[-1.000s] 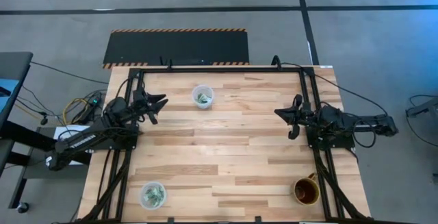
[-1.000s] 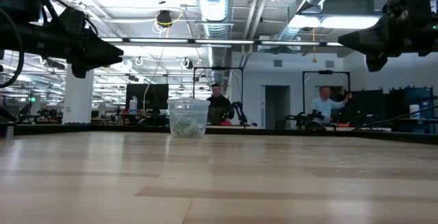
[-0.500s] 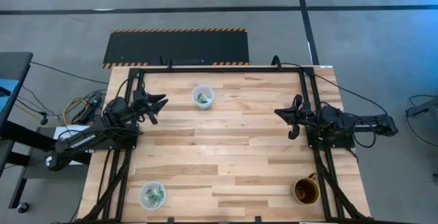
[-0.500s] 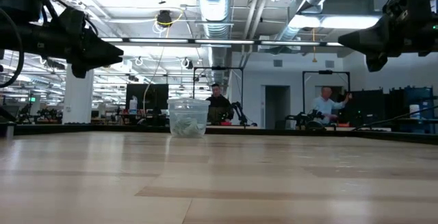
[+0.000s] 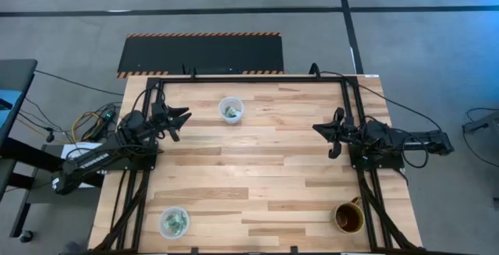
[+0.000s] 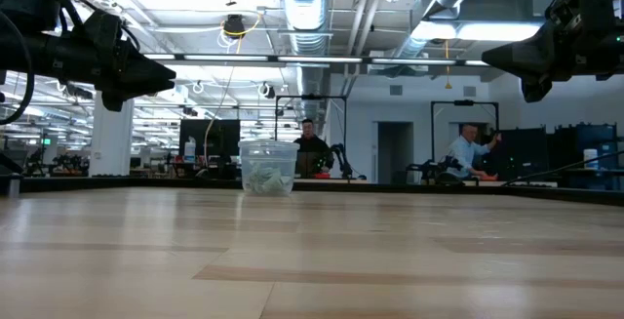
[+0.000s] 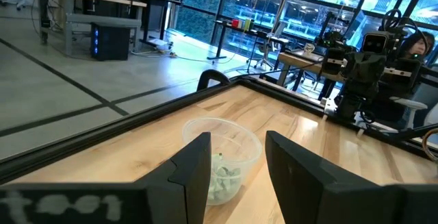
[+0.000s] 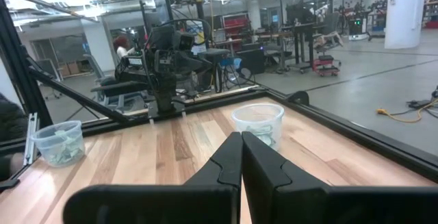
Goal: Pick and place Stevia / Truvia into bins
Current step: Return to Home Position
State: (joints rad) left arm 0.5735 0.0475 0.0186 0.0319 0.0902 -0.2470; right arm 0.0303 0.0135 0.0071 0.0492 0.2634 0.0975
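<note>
Hanging above a pale wood-plank desk (image 5: 265,169) framed in black rails, both arms raised clear of the boards. Near the left edge: left gripper (image 5: 180,122), fingers (image 7: 195,166) parted with a clear gap, gripping nothing, aimed at a clear cup (image 6: 268,153) near the far edge, a little left of its middle. Near the right edge: right gripper (image 8: 241,148), fingers pressed together, empty. Lying inside that cup: pale green and white packets (image 6: 263,178); more of them in a second cup (image 5: 163,217) at the near left corner. At the near right corner, a brown mug (image 5: 348,217). Beyond the far edge, grey floor (image 5: 405,44) and a black hazard-striped mat (image 5: 203,52). Across the room, ceiling ducts (image 6: 304,7), strip lights, two people (image 6: 310,146) far off among benches.
</note>
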